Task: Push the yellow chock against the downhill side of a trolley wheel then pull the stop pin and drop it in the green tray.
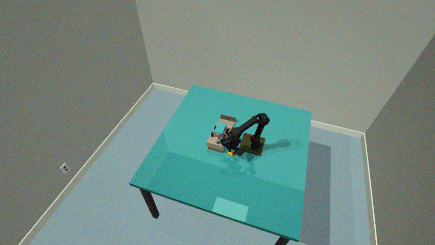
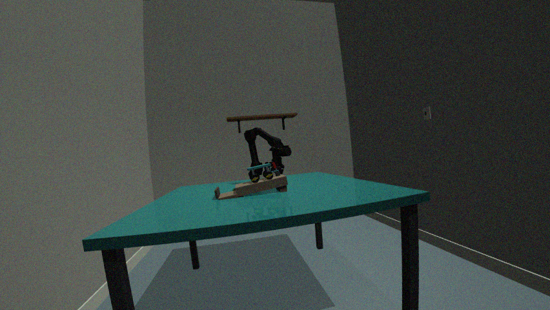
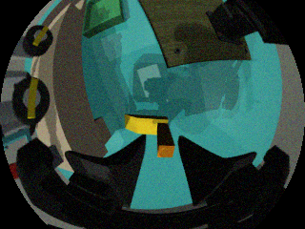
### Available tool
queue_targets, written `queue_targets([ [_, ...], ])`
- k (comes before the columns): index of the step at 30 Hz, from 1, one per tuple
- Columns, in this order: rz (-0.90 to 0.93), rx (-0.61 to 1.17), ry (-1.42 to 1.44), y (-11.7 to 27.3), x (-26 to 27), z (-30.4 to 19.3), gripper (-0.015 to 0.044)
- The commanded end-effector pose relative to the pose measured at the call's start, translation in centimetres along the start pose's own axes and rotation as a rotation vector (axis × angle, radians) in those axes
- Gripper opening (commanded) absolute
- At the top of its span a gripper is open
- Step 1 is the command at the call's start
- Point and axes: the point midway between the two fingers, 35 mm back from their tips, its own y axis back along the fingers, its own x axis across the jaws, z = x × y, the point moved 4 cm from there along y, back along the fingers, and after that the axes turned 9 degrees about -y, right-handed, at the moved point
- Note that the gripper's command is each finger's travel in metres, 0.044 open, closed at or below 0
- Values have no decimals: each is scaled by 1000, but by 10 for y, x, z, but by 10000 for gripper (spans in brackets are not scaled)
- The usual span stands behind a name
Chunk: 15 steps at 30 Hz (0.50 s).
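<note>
The yellow chock [image 1: 230, 153] [image 3: 141, 125] stands on the table beside the ramp's uphill end; its orange handle [image 3: 165, 151] points up between my fingertips in the wrist view. My gripper [image 3: 162, 138] is partly open above the chock, with a gap on both sides of the handle. The trolley [image 1: 220, 127] [image 2: 259, 166] stands on the ramp [image 1: 214, 143] [image 2: 259, 186] [image 3: 69, 81]. The red-headed stop pin [image 1: 218, 136] [image 2: 274, 165] [image 3: 13, 171] is at its uphill end. The green tray [image 3: 103, 15] shows in the wrist view; I cannot make it out in the top and exterior views.
The brown base plate [image 1: 261, 149] [image 3: 191, 45] of my arm lies right of the ramp. An end board [image 1: 227, 118] [image 2: 217, 192] stands at the ramp's downhill end. The ramp's side wall is close to my left finger in the wrist view.
</note>
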Motion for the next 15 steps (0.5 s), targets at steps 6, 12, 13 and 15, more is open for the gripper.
queue_targets([
  [6,1,-10,-4,-13,0,3,190],
  [12,-1,-3,0,-10,0,1,85],
  [13,-1,-3,0,-10,0,1,59],
  [15,-1,-3,0,-10,0,1,45],
])
